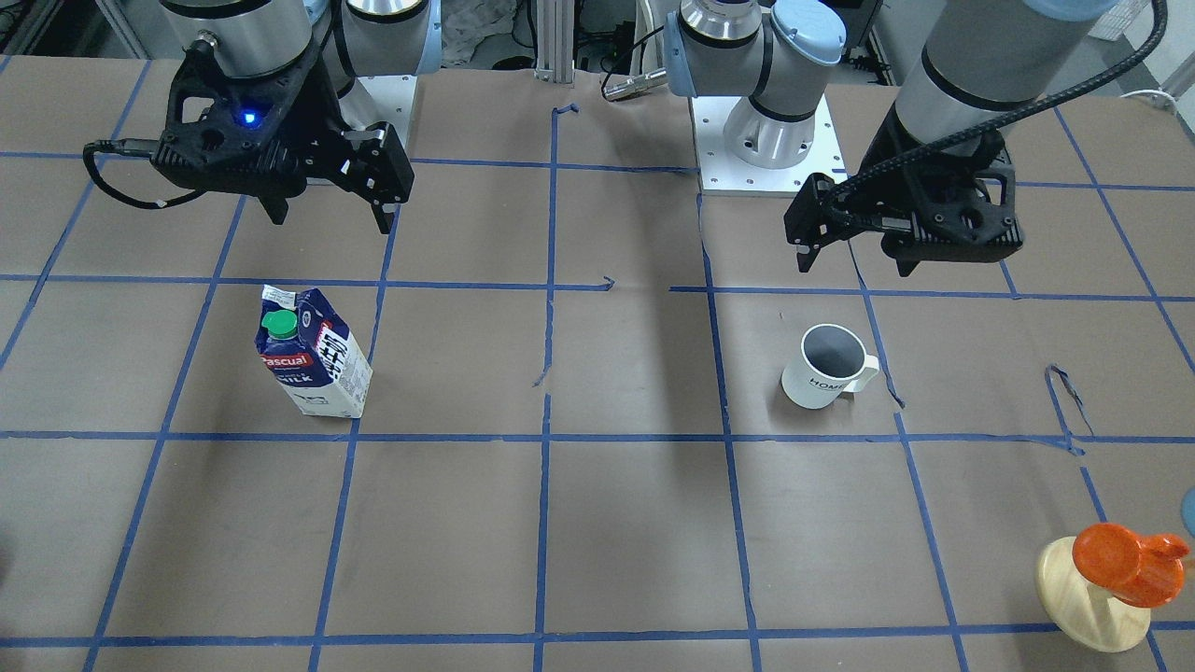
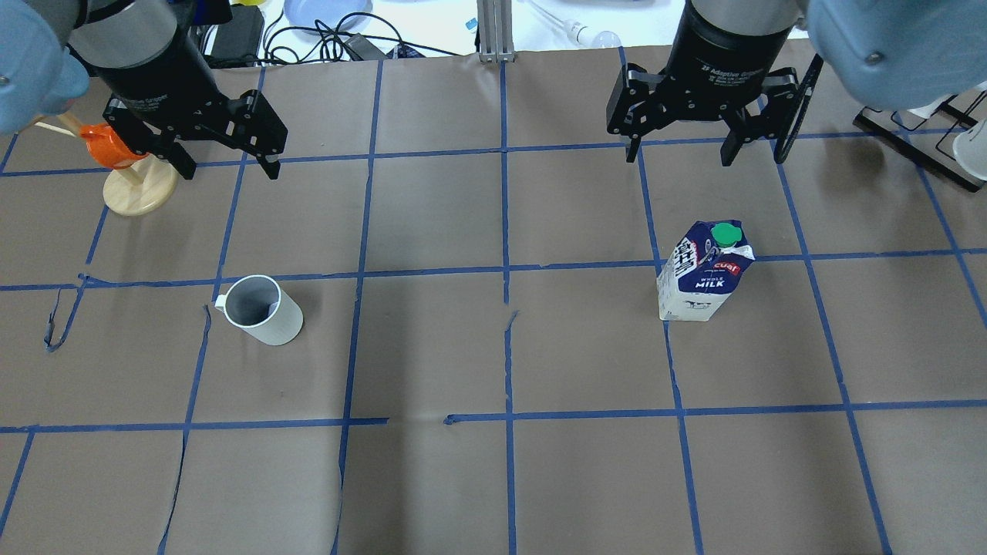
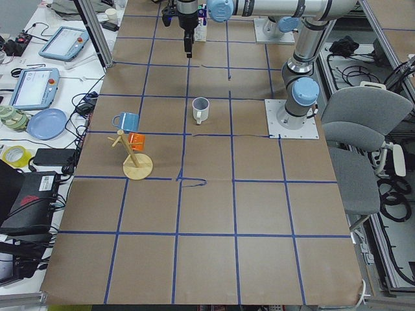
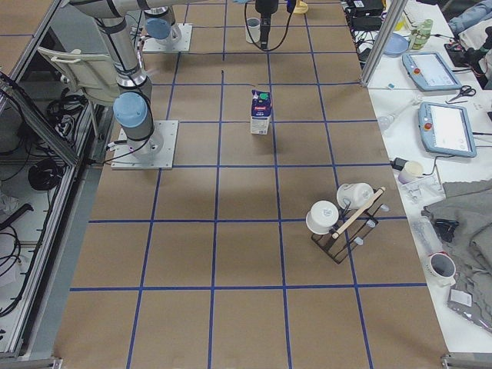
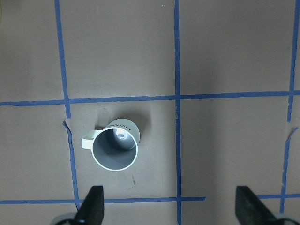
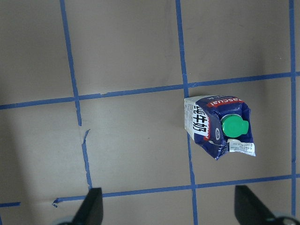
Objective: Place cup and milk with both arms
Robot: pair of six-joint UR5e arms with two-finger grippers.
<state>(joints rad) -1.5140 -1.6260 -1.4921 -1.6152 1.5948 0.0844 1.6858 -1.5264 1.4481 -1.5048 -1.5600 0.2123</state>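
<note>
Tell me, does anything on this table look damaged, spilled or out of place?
Only the table covering: the blue tape has peeled up near the cup. The cup and milk stand upright, nothing spilled.

White cup [image 1: 826,369] upright, empty, ungrasped; blue-white milk carton [image 1: 313,359] upright, green cap on, well apart from cup.

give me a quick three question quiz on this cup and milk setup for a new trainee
1. True or false: the cup lies on its side.
2. On the milk, which colour is the cap? A red, B green, C white.
3. Fill in: the left hand and the right hand are both ___, holding nothing.
Key: 1 false, it stands upright; 2 B; 3 open.
</note>
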